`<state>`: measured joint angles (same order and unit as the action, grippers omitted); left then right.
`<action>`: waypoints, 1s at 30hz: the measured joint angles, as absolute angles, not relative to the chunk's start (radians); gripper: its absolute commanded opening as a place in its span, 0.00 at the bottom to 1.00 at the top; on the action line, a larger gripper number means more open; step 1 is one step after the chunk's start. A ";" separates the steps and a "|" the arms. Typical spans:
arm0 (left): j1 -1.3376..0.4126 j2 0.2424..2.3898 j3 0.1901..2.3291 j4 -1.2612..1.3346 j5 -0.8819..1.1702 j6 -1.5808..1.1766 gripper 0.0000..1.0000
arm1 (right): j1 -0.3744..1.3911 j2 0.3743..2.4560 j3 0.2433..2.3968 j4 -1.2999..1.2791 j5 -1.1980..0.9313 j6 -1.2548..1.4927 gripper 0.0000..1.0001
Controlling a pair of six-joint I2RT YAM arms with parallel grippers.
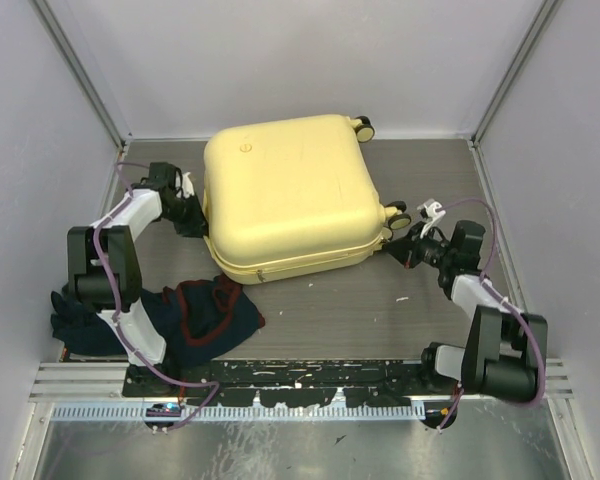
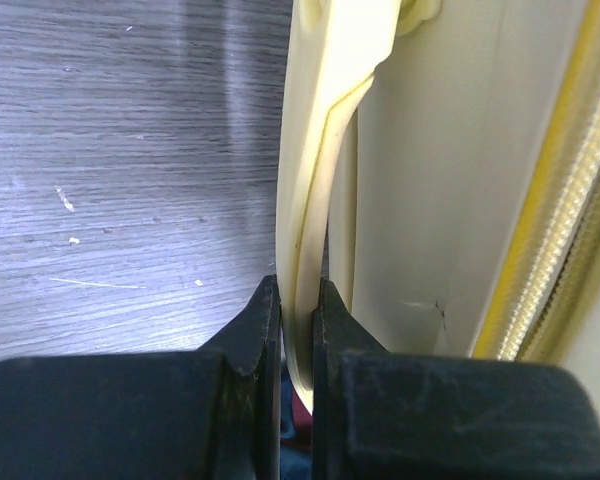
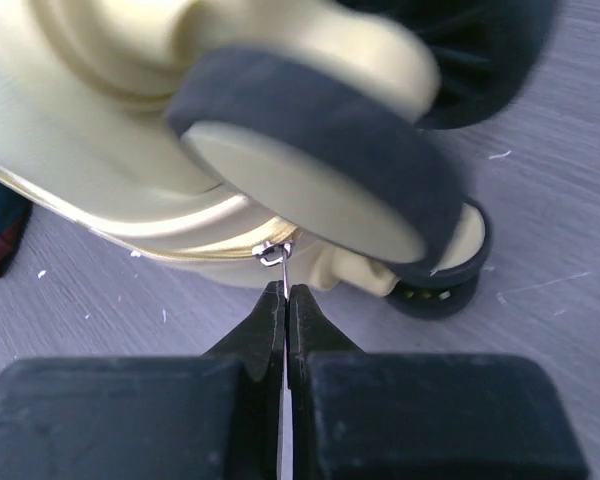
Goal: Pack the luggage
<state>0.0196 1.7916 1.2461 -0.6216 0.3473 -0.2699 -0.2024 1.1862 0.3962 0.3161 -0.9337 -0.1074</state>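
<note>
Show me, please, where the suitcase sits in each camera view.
Top view: suitcase at centre, between the arms.
Left wrist: suitcase fills the right half, a pale strip of it pinched by the left gripper.
Right wrist: suitcase at upper left, behind a wheel.
Shared landmark: the gold zipper along its seam.

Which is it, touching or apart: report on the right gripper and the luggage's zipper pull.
Touching. The right wrist view shows the right gripper shut on the metal zipper pull at the luggage seam, the tab pinched between its fingertips.
</note>
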 measured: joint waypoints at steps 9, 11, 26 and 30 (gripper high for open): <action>0.020 1.834 1.301 -0.676 0.381 -0.217 0.00 | -0.269 1.517 0.626 0.360 -1.121 -0.091 0.00; 0.020 1.842 1.309 -0.675 0.387 -0.210 0.00 | -0.269 1.596 0.693 0.380 -1.147 -0.073 0.01; 0.036 1.936 1.435 -0.695 0.394 -0.120 0.00 | -0.171 1.911 1.065 0.356 -1.196 -0.093 0.01; 0.041 1.954 1.463 -0.704 0.393 -0.107 0.00 | -0.124 1.958 1.111 0.409 -1.156 -0.060 0.00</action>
<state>0.0406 1.9545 1.4628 -0.7044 0.3935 -0.1066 -0.1242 1.9575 1.1114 0.4091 -1.1557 -0.0601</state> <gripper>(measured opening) 0.078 0.043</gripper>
